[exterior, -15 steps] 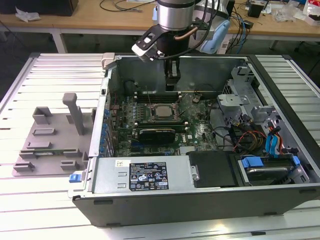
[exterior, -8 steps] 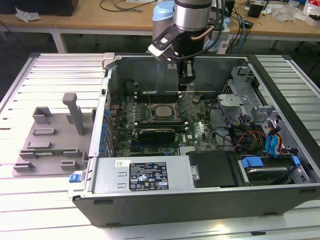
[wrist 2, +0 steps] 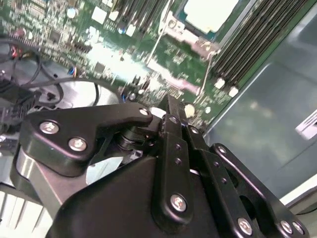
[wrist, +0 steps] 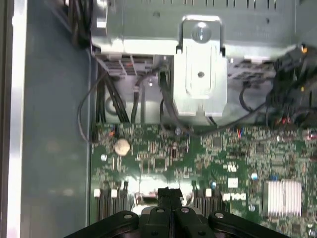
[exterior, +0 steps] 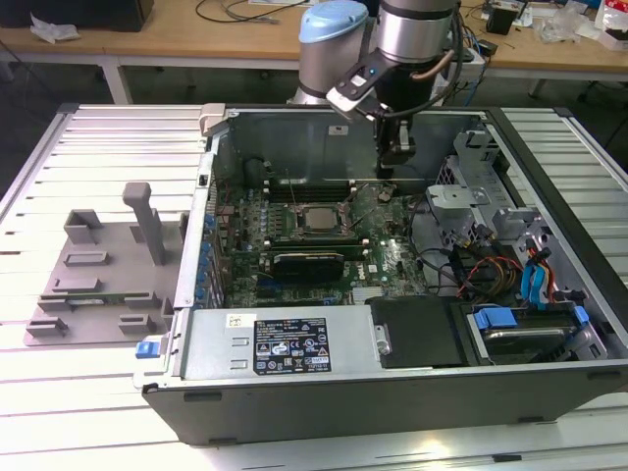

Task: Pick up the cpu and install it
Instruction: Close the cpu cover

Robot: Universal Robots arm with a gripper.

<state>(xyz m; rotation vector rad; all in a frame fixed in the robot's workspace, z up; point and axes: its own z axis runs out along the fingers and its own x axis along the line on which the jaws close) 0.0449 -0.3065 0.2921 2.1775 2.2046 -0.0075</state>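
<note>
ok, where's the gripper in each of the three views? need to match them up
Exterior view: gripper hangs over the green motherboard, to the exterior view's right of the cpu.
Second wrist view: gripper close up, shut, motherboard behind it.
First wrist view: gripper tips together, motherboard beyond.
Shared landmark: the green motherboard.

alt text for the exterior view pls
A robot arm's gripper hangs inside an open computer case above the green motherboard, to the exterior view's right of the cpu sitting in its socket. A grey fixture block lies outside the case.
</note>
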